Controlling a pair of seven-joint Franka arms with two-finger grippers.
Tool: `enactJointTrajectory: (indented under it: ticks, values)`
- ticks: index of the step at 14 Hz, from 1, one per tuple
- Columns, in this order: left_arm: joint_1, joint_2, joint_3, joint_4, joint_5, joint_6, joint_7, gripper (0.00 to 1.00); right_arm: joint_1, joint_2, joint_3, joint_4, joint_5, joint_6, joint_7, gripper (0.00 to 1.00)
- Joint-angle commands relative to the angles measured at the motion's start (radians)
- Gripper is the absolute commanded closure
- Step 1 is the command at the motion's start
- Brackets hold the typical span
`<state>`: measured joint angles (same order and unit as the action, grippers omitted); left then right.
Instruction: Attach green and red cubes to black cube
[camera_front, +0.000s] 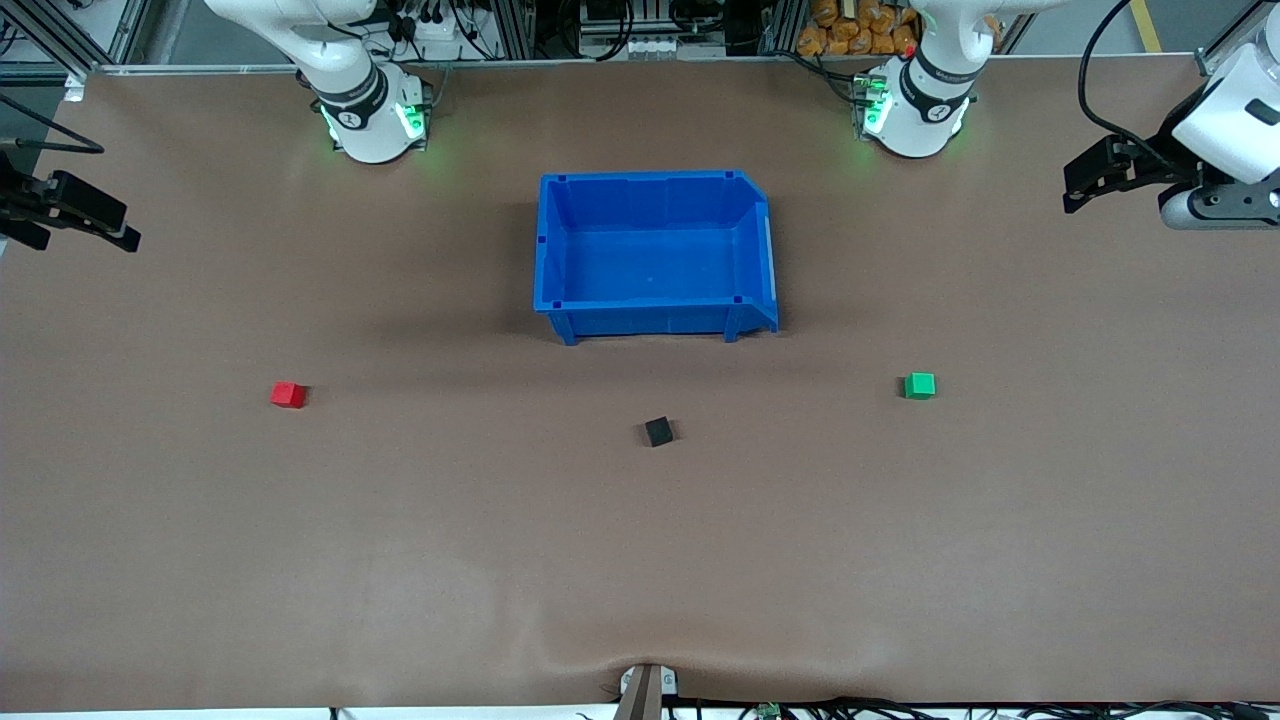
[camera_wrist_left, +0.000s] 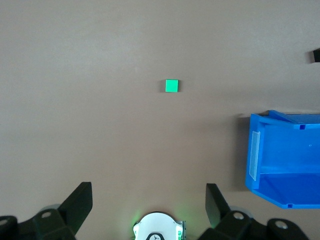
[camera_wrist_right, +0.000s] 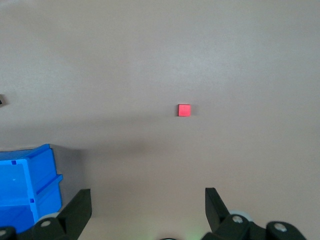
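Note:
The black cube (camera_front: 658, 431) lies on the brown table, nearer to the front camera than the blue bin. The red cube (camera_front: 288, 394) (camera_wrist_right: 184, 110) lies toward the right arm's end of the table. The green cube (camera_front: 920, 385) (camera_wrist_left: 171, 86) lies toward the left arm's end. All three stand apart from each other. My left gripper (camera_front: 1078, 188) (camera_wrist_left: 149, 200) hangs open and empty over its end of the table, well away from the green cube. My right gripper (camera_front: 92, 232) (camera_wrist_right: 148, 202) hangs open and empty over the other end, well away from the red cube.
An empty blue bin (camera_front: 650, 320) (camera_wrist_left: 255, 155) (camera_wrist_right: 40, 175) stands mid-table between the two arm bases (camera_front: 372, 120) (camera_front: 915, 105). A small clamp (camera_front: 645, 685) sits at the table's edge nearest the front camera.

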<state>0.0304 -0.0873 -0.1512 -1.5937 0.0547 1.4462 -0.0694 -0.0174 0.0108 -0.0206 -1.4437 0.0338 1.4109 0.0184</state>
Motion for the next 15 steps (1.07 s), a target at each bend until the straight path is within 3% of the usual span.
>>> enactJointTrajectory:
  ticks: [1,15]
  values:
    - [0.011,-0.017,-0.010,-0.014,-0.006,-0.010,0.014,0.00,0.011,-0.018,-0.010,-0.015,0.017,0.003,-0.009,0.00]
    - [0.016,-0.025,-0.016,-0.028,-0.004,-0.021,0.030,0.00,0.002,-0.003,-0.012,-0.027,0.018,0.010,-0.008,0.00]
